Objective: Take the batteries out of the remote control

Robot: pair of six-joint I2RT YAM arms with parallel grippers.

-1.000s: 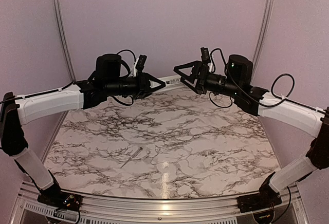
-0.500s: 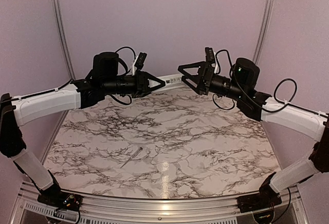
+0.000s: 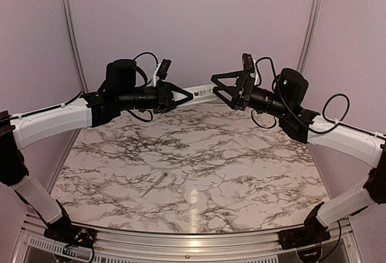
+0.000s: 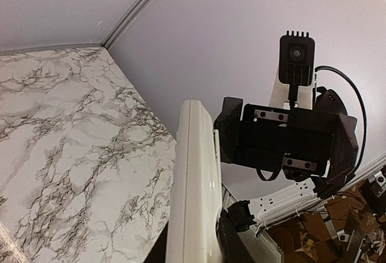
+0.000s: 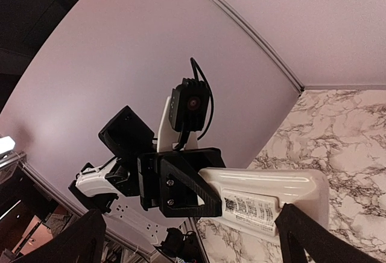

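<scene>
- The left gripper (image 3: 174,97) has its jaws clamped on one end of the remote control (image 3: 199,93). It's held up in the air, with the rest sticking out past the fingertips.
- The right gripper (image 3: 217,87) has its jaws wide apart and nothing in them. It faces the remote's free end at close range, but I can't tell if they touch.
- The batteries don't show anywhere, and they're not between either set of jaws. My guess is they're inside the remote.
- Well below both grippers, a thin pale grey stick (image 3: 155,184) lies on the table (image 3: 241,172).
- So the pick-up looks done, and all of the actual unloading is left.
</scene>
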